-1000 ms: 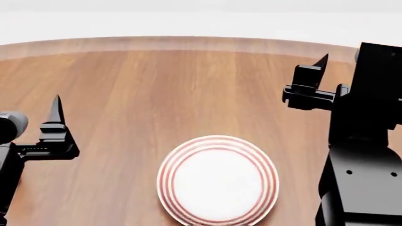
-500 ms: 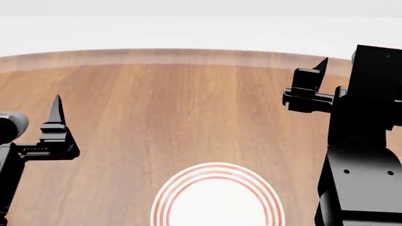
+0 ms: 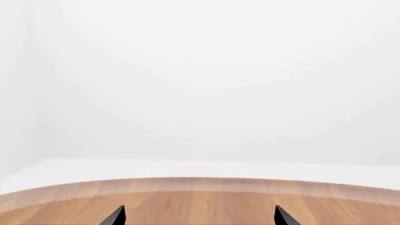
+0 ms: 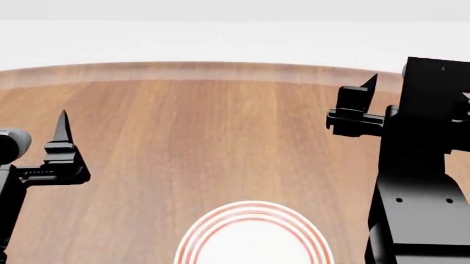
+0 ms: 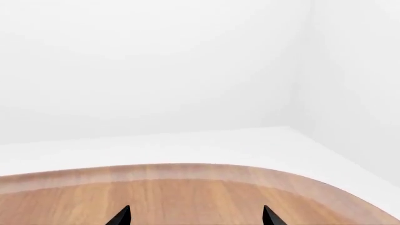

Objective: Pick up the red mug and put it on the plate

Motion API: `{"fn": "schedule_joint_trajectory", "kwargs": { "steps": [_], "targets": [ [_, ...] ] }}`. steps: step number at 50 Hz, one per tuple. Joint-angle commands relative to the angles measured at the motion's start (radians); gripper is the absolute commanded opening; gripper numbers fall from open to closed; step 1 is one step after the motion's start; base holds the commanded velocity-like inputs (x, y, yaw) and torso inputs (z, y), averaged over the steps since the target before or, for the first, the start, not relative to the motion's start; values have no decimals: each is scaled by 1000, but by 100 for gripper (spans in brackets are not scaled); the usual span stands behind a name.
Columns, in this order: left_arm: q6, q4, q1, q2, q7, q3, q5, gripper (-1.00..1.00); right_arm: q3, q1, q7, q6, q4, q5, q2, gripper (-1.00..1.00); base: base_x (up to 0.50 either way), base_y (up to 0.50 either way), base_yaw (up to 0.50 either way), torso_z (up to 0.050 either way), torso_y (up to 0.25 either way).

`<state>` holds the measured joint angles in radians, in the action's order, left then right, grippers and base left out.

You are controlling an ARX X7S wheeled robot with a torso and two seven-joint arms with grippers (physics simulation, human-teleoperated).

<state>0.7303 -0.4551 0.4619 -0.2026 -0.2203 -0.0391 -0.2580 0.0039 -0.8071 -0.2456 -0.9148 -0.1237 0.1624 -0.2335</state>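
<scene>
The red mug is out of view in every frame. The plate [image 4: 253,239], white with red rings round its rim, lies on the wooden table at the bottom middle of the head view, its near half cut off. My left gripper [image 4: 63,137] hovers over the table at the left, to the left of the plate and beyond it. In the left wrist view [image 3: 198,218] its two fingertips stand wide apart, open and empty. My right gripper [image 4: 365,99] is raised at the right, further back. In the right wrist view [image 5: 196,216] it is open and empty too.
The round wooden table [image 4: 220,110] ends in a curved far edge, with white floor and white walls beyond it. Both wrist views show that edge [image 3: 200,185] [image 5: 187,171]. The black right arm [image 4: 422,181] fills the right side.
The head view has tilted up: the plate has slid down to the bottom edge and the table's far edge sits lower. Both arms keep about the same pose, grippers still open.
</scene>
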Motion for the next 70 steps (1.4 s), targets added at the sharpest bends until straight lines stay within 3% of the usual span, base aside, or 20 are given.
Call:
{"fn": "schedule_joint_trajectory", "kwargs": {
  "steps": [1, 5, 18, 44, 70],
  "targets": [
    [-2, 4, 0, -4, -7, -1, -5, 100, -5, -1, -5, 2, 7, 1, -3, 100, 0, 0, 0, 0, 0],
    [5, 14, 7, -5, -18, -5, 2, 100, -10, 2, -7, 4, 8, 0, -3, 100, 0, 0, 0, 0, 0],
    [3, 157, 71, 46, -237, 70, 115, 100, -12, 8, -9, 11, 18, 5, -5, 100, 0, 0, 0, 0, 0],
    [43, 307, 128, 99, -445, 184, 149, 100, -20, 9, -19, 18, 28, 12, -4, 100, 0, 0, 0, 0, 0],
    [54, 413, 129, 76, -408, 160, 102, 100, -30, 20, -26, 34, 48, 18, -5, 100, 0, 0, 0, 0, 0]
  ]
}}
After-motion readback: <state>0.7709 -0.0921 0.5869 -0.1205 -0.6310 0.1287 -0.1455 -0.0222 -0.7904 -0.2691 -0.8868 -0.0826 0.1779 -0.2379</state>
